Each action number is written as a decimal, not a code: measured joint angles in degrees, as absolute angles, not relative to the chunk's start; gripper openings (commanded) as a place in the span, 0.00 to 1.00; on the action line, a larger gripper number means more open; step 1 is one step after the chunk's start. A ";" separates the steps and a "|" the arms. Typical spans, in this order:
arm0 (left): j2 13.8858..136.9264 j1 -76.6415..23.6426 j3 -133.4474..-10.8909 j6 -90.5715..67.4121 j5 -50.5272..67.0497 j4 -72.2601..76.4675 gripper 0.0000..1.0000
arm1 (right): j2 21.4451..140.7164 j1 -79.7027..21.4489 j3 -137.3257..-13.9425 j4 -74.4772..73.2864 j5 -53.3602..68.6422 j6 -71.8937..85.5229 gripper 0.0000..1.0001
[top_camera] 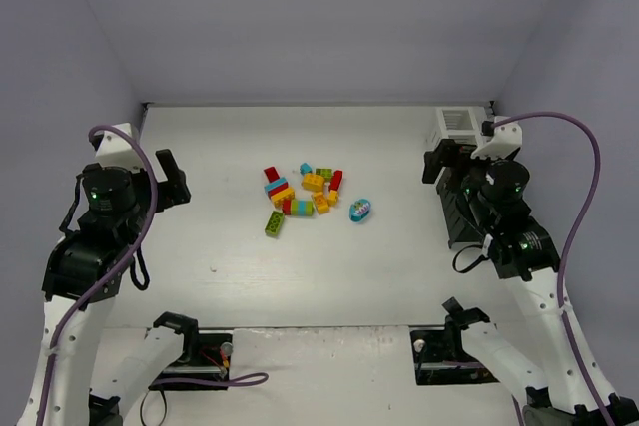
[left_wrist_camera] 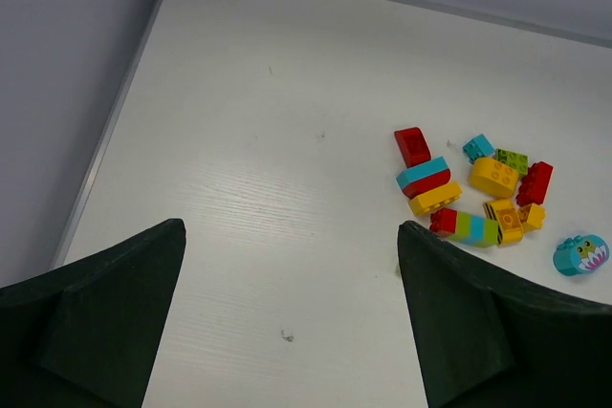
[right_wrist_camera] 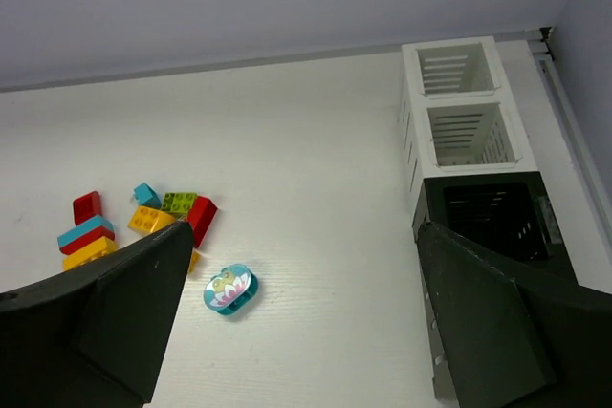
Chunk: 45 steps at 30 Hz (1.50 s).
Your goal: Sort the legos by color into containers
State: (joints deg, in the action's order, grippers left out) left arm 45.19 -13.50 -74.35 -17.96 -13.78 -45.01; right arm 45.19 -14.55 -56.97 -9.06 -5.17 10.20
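Looking through the left wrist camera, I see the left gripper (left_wrist_camera: 290,226) with its two dark fingers (left_wrist_camera: 105,312) wide apart, up over the flat white table (left_wrist_camera: 239,93). The right gripper (right_wrist_camera: 304,228) has its jaws wide apart too, and it holds nothing. Ahead and to the right of my left gripper lies a heap of small plastic studded bricks (left_wrist_camera: 478,193) in red, yellow, orange, green and cyan, packed close together near the middle of the table. A long green brick (top_camera: 273,223) lies at the near left edge of the heap. A cyan oval piece (right_wrist_camera: 230,290) with a picture on top lies just beside the heap, on its right. Far right, by the table edge, stands a white slatted bin (right_wrist_camera: 459,107) with two pockets. A black bin (right_wrist_camera: 492,222) is joined to its near end, close to my right gripper.
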 measured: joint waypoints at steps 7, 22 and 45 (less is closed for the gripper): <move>45.47 -13.50 -74.13 -19.44 -12.97 -45.65 0.85 | 50.17 -15.27 -56.86 -8.99 -5.37 14.90 1.00; 49.12 -13.50 -69.47 -24.21 -9.82 -46.24 0.85 | 80.86 -25.04 -64.34 -15.88 -12.53 38.44 0.81; 47.86 -13.61 -66.28 -24.75 -5.28 -46.52 0.85 | 108.79 -30.87 -71.48 -18.83 -14.13 60.03 0.60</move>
